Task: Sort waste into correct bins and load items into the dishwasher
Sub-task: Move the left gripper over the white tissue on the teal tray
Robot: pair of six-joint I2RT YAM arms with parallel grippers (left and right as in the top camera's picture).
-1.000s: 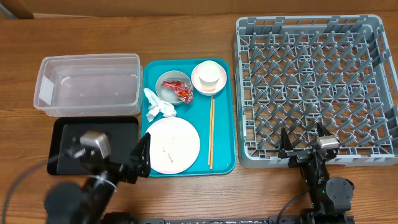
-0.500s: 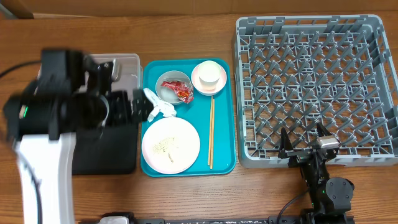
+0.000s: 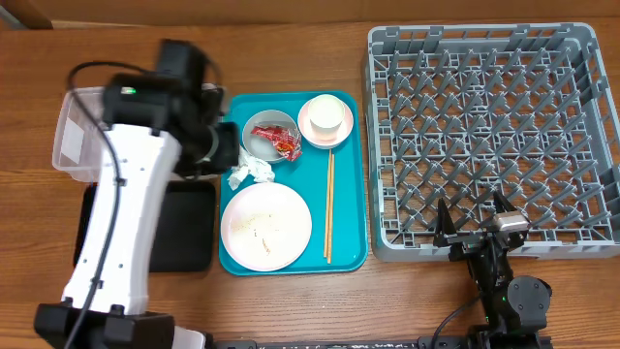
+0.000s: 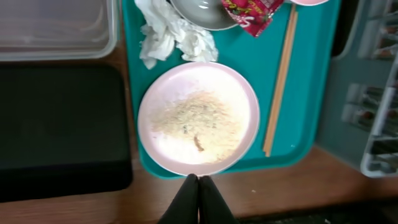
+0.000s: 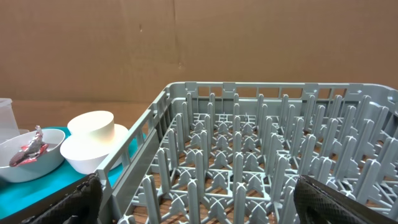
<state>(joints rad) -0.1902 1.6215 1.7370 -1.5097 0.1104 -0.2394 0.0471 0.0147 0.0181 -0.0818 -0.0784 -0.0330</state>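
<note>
A second ago the left arm was high over the black tray (image 3: 189,233) with its fingers spread. Now it reaches across the tub (image 3: 73,141), its wrist over the tub's right end, just beside the teal tray (image 3: 346,194). The left gripper (image 4: 198,190) has closed since then: in the wrist view the two fingers meet with nothing between them, high above the near rim of the plate (image 4: 198,117). The right gripper (image 3: 472,231) has not moved. It sits at the near edge of the rack (image 3: 484,126) with its fingers wide apart and empty. Nothing on the teal tray seems to have shifted, though the arm hides the top of the tissue (image 3: 250,173) from overhead, so I cannot be sure of that piece.

The tub looks empty where it shows, and so does the black tray in front of it. The teal tray holds everything else. The plate is at its near left, with rice (image 4: 193,118) scattered over its middle. The tissue lies just behind the plate, touching the bowl (image 3: 263,131). The red wrapper (image 3: 284,142) rests in the bowl and hangs over its right rim. The cup (image 3: 327,113) stands on the saucer (image 3: 306,129) at the far right corner. The chopsticks (image 3: 329,206) lie side by side, right of the plate. The rack is bare.
</note>
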